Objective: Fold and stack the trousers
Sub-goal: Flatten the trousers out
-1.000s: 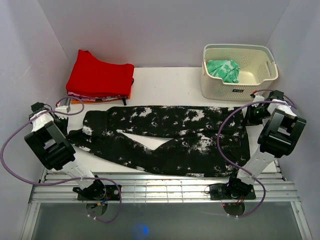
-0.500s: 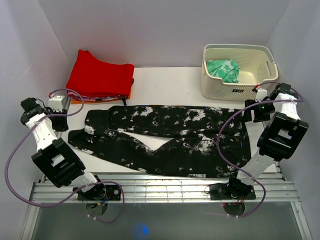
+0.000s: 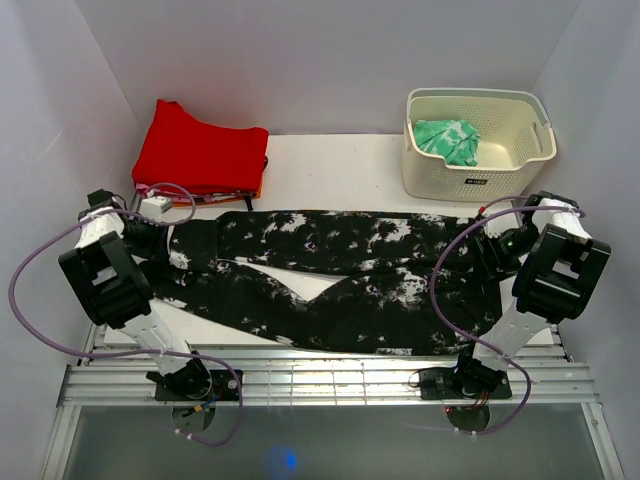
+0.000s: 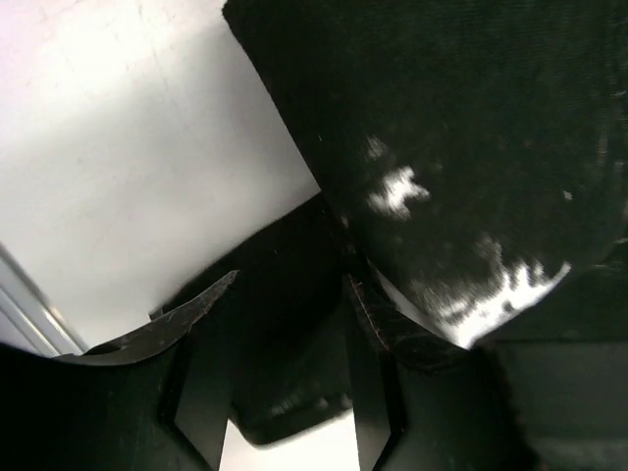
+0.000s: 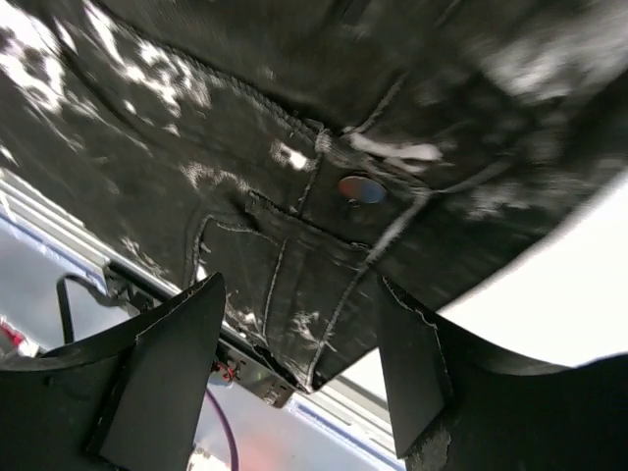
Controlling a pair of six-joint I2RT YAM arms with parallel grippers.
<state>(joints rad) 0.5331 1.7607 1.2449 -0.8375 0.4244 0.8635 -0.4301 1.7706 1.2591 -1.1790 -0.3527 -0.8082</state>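
The trousers (image 3: 330, 240) lie spread flat across the white table (image 3: 340, 165), waist to the right and both legs running left. The far leg is nearly straight and the near leg angles toward the back, with a bare wedge of table between them. The left gripper (image 3: 153, 238) sits low at the leg ends on the left, and the right gripper (image 3: 496, 248) sits low at the waist end on the right. In the left wrist view its two fingers (image 4: 186, 329) stand apart with a clear gap. A cuff (image 4: 461, 196), black with a few white flecks, fills the upper right of that view. Its lower edge runs down to the tip of the finger on the right of the picture, and more dark cloth lies across the gap beyond the tips. Whether that finger touches the cuff cannot be told, and nothing looks pinched between the jaws. In the right wrist view the jaws are likewise parted, with the waistband (image 5: 392, 147) and its button (image 5: 361, 188) lying just beyond them. A corner of the cloth reaches down into the gap between the two pads (image 5: 162, 373) without being clamped. At the back of the table a folded red garment (image 3: 200, 155) lies just behind the leg ends. A cream basket (image 3: 478, 178) holding a green cloth (image 3: 447, 140) stands behind the waist end.
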